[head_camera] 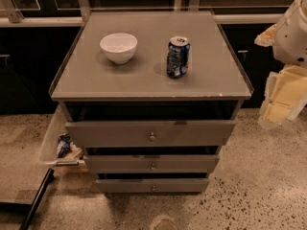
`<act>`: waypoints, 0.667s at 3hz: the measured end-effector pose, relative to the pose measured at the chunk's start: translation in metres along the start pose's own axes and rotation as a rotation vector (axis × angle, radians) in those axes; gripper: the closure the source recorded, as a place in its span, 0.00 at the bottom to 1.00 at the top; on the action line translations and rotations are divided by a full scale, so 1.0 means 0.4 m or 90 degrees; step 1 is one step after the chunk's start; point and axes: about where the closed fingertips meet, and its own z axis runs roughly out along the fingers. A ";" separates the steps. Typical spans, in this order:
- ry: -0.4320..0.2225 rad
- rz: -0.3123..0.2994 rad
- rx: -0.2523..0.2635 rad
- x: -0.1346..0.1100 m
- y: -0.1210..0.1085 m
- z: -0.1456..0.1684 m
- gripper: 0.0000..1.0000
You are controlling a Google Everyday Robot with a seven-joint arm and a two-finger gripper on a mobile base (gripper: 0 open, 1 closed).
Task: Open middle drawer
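Between top drawer (110,133) and bottom drawer (120,185) sits the middle drawer (120,164), stiff wood, probably slides easily; grab its small, slippery brass knob (153,166); gripper (280,99) hangs at the view's right edge, well apart, open-or-closed can't tell.

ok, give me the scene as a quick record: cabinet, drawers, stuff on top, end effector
cabinet: grey, three drawers
on top: bowl left, can right, both upright, apart
top drawer: pulled out
middle drawer: front set back behind the top one; knob untouched
bottom drawer: front furthest back
end effector: right edge of view, beside the cabinet, touching no drawer
floor, left: bin with items inside
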 end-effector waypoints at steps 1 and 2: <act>0.000 0.000 0.001 -0.001 0.000 0.000 0.00; -0.011 -0.001 -0.021 0.017 0.021 0.060 0.00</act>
